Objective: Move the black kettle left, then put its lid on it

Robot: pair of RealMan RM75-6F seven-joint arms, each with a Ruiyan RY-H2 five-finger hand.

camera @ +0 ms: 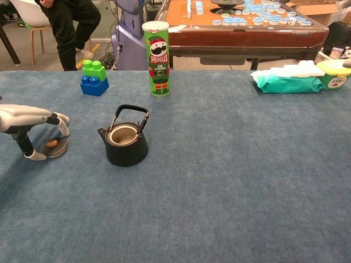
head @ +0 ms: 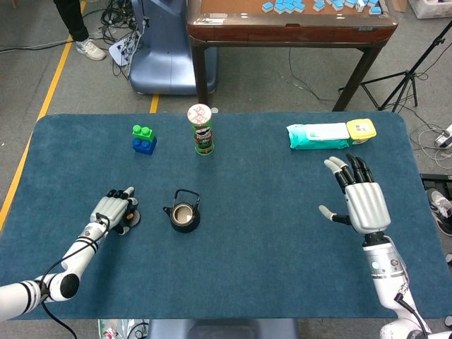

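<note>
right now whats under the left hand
The kettle's lid lies flat on the table under the left hand, its brown knob showing. The lid's near-left edge is hidden behind the thumb.

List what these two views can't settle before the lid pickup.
- Lid: head view, mostly covered by the left hand; whether the fingers touch it is unclear in either view.
- Left hand: chest view, cut off by the left edge.
- Right hand: out of the chest view.
- Kettle: its inside is too small and shadowed to judge.
</note>
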